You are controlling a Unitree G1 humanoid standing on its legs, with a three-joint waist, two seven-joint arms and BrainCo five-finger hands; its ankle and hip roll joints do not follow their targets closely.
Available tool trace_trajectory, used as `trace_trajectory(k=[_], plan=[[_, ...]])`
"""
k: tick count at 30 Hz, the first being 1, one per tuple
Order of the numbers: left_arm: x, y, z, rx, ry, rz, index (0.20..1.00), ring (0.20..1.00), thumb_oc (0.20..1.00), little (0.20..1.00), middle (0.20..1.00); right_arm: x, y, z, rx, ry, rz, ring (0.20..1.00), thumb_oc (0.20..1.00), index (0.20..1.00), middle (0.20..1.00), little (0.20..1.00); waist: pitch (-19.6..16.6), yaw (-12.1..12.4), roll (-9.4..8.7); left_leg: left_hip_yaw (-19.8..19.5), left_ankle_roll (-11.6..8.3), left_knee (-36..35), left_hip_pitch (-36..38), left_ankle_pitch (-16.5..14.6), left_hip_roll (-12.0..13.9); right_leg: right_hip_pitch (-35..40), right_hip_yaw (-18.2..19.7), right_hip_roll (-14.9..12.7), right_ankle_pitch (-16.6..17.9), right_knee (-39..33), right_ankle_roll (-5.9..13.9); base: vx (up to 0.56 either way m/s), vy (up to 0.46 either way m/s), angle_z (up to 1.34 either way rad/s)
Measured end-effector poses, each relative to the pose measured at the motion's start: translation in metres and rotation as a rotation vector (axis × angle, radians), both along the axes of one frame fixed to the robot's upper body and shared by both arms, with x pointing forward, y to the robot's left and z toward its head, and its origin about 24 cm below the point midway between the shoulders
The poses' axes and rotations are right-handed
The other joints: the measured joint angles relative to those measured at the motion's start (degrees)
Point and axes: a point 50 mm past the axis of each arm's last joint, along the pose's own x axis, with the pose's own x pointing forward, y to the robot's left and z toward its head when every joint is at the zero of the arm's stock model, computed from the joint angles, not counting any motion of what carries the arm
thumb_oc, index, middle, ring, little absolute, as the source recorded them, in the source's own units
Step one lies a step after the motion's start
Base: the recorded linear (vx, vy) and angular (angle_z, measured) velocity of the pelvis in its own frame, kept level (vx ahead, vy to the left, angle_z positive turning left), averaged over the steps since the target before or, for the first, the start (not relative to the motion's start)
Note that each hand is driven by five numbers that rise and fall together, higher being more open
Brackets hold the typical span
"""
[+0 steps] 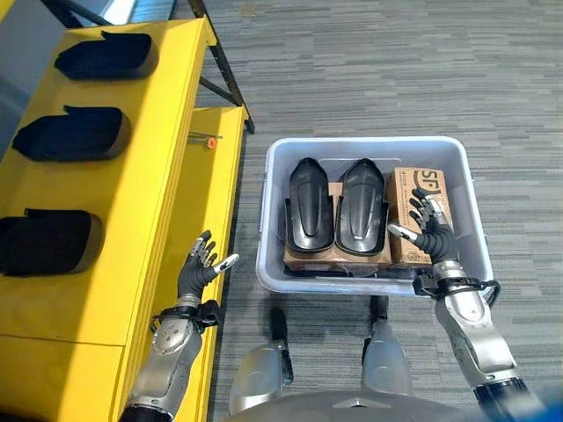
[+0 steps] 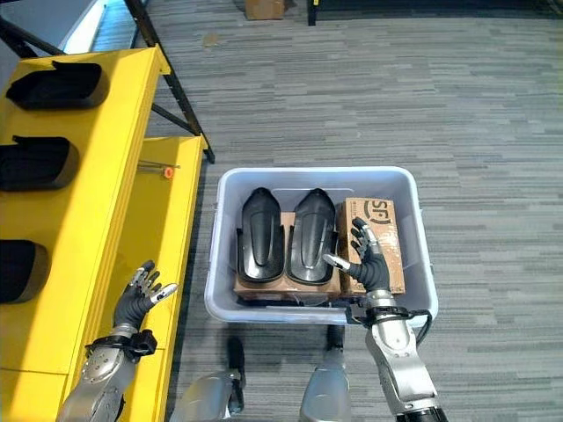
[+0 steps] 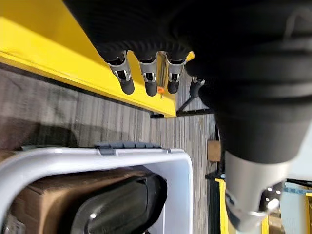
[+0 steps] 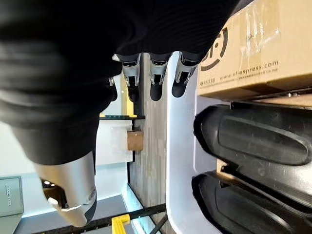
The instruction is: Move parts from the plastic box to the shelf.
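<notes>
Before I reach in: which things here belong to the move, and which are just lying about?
Job: two black parts in the plastic box; yellow shelf; three parts already shelved; open right hand over the box.
Lying about: cardboard box; orange-tipped tool.

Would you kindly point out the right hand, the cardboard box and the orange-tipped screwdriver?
right hand [image 1: 434, 239], left eye view, on its dark back.
cardboard box [image 2: 384, 217], right eye view, on its printed top.
orange-tipped screwdriver [image 1: 210, 141], left eye view, on its orange end.

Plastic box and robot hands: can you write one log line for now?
plastic box: two black parts inside | left robot hand: open, by shelf | right robot hand: open, over box
</notes>
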Motion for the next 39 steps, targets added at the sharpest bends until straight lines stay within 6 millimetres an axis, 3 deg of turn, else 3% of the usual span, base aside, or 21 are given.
trace_trajectory(k=[6,14,22,31,39], plan=[[0.002,-0.003,0.001,-0.002,-0.007,-0.004,1.000,1.000,1.000,1.000,1.000,0.006,-0.001,0.002,-0.006,-0.006,-0.010,1.000,1.000,1.000,1.000,1.000,0.06,-0.60,-0.09,0.95,-1.50,-2.27,-0.01,0.97,2.66,-1.95,0.50,2.97,-0.31,-0.01,-0.51,0.01,-0.008,-0.16],[0.022,-0.024,0.012,-0.015,-0.064,-0.072,1.000,1.000,1.000,1.000,1.000,0.028,0.006,0.007,0.005,-0.016,-0.050,1.000,1.000,1.000,1.000,1.000,1.25,-1.20,1.24,2.17,-1.94,-3.54,-1.91,1.91,3.63,-5.12,1.14,3.80,0.01,-0.04,-0.94,0.00,-0.040,-0.06],[0.043,-0.037,0.032,-0.037,-0.161,-0.057,1.000,1.000,1.000,1.000,1.000,0.047,0.036,0.025,0.013,-0.078,-0.001,1.000,1.000,1.000,1.000,1.000,4.73,-1.28,2.39,3.42,-2.41,-3.66,-3.93,2.29,4.73,-8.34,2.41,5.54,0.53,-0.01,-1.59,0.00,-0.020,-0.12],[0.046,-0.043,0.033,-0.051,-0.166,-0.029,1.000,1.000,1.000,1.000,1.000,0.049,0.055,0.029,0.011,-0.090,0.065,1.000,1.000,1.000,1.000,1.000,7.42,-1.00,2.82,3.58,-2.49,-3.46,-5.34,2.39,4.62,-9.65,2.53,5.38,0.72,0.00,-1.82,0.00,-0.003,0.00],[0.046,-0.046,0.031,-0.051,-0.159,-0.034,1.000,1.000,1.000,1.000,1.000,0.050,0.061,0.027,0.021,-0.082,0.070,1.000,1.000,1.000,1.000,1.000,8.58,-0.18,2.86,2.80,-2.49,-3.19,-5.89,2.43,4.57,-9.70,2.04,5.26,0.73,0.00,-1.84,0.00,0.000,0.03]])
